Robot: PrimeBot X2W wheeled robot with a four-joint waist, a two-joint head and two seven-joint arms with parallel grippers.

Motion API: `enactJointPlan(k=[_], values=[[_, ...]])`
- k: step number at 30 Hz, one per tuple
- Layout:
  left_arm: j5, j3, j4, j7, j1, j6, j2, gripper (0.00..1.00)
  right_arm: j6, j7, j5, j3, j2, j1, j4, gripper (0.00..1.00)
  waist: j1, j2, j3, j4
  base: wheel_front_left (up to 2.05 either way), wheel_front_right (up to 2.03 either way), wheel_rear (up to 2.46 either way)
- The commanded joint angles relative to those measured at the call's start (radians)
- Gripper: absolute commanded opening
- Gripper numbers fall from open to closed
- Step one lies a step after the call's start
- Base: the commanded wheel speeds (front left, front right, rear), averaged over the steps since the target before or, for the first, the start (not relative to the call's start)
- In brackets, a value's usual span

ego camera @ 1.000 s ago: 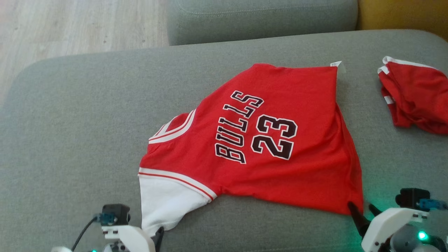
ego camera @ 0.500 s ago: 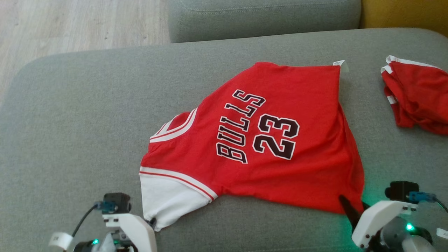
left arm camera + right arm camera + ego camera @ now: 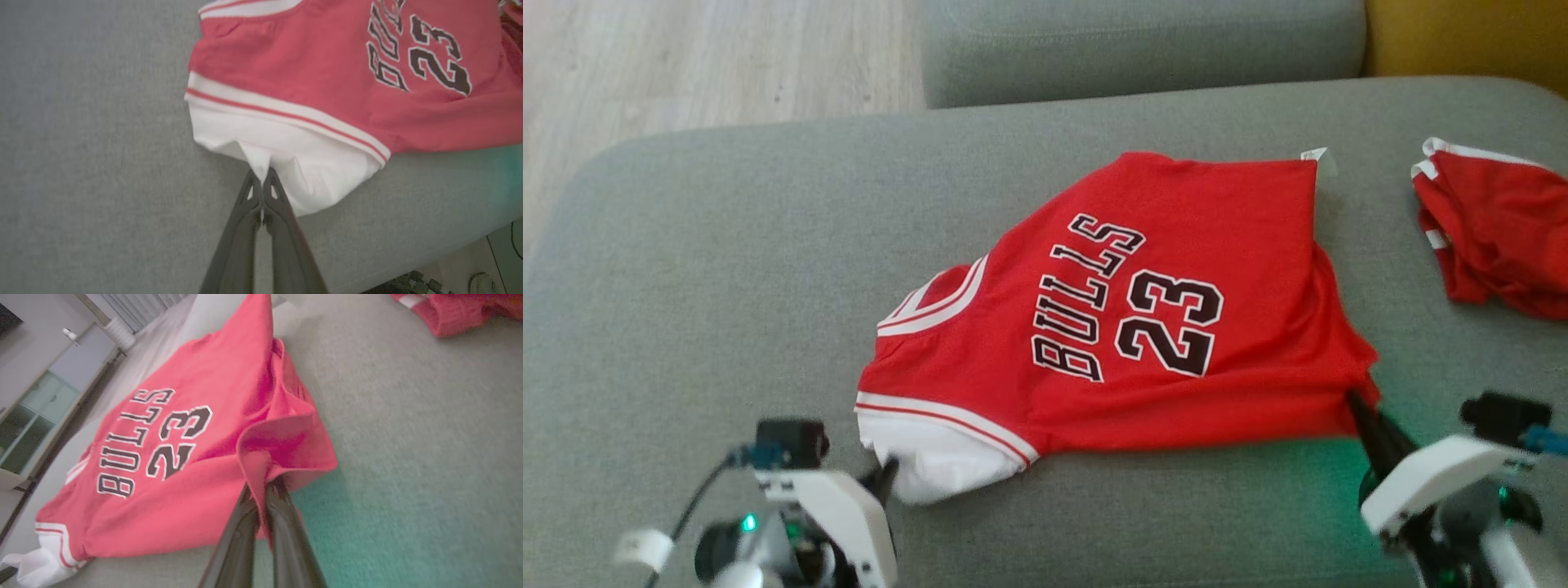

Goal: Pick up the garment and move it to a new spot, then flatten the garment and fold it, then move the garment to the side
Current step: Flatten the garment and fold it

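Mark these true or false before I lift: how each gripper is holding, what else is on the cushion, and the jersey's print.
1. The left gripper is shut on the jersey's white sleeve. True.
2. The right gripper hangs open beside the jersey. False: it is shut on the jersey's red hem corner.
3. A second red garment lies on the grey cushion, apart from the jersey and to its right in the head view. True.
4. The jersey's number reads 32. False: it reads 23, beside the word BULLS.
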Motion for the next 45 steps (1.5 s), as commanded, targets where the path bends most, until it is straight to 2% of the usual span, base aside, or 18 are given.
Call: enactJointPlan(k=[1,8,15,19,23,29,38,42,45], values=[[-0.002,0.042,-0.064,-0.013,-0.084,-0.011,0.025,0.00,0.008,-0.015,0.039,0.012,-0.035,-0.071,-0.062,0.00,0.0000,0.0000,0.015,-0.001,0.00,0.00,0.00],[0.013,0.061,-0.029,-0.029,-0.373,-0.042,0.036,0.00,0.008,0.029,0.169,0.040,-0.112,-0.293,-0.109,0.00,0.0000,0.0000,0.119,-0.014,0.00,0.00,0.00],[0.022,0.055,0.212,-0.054,-0.805,-0.083,-0.007,0.00,0.008,0.087,0.291,0.096,-0.197,-0.652,0.006,0.00,0.0000,0.0000,0.271,-0.006,0.00,0.00,0.00],[0.045,0.055,0.370,-0.107,-1.057,-0.077,-0.038,0.00,0.008,0.093,0.317,0.141,-0.240,-0.862,0.092,0.00,0.0000,0.0000,0.349,0.008,0.00,0.00,0.00],[0.054,0.064,0.489,-0.185,-1.298,-0.067,-0.066,0.00,0.008,0.078,0.360,0.168,-0.258,-1.059,0.162,0.00,0.0000,0.0000,0.411,0.019,0.00,0.00,0.00],[0.046,0.089,0.627,-0.298,-1.577,-0.054,-0.085,0.00,0.008,0.022,0.399,0.206,-0.283,-1.297,0.241,0.00,0.0000,0.0000,0.443,0.031,0.00,0.00,0.00],[0.022,0.105,0.784,-0.382,-1.855,-0.061,-0.097,0.00,0.008,-0.048,0.450,0.254,-0.327,-1.536,0.328,0.00,0.0000,0.0000,0.441,0.049,0.00,0.00,0.00],[0.015,0.085,0.846,-0.378,-1.897,-0.086,-0.103,0.00,0.008,-0.060,0.476,0.296,-0.350,-1.556,0.352,0.00,0.0000,0.0000,0.438,0.066,0.00,0.00,0.00],[0.018,0.056,0.889,-0.373,-1.874,-0.113,-0.106,0.00,0.008,-0.046,0.508,0.343,-0.363,-1.510,0.358,0.00,0.0000,0.0000,0.429,0.079,0.00,0.00,0.00]])
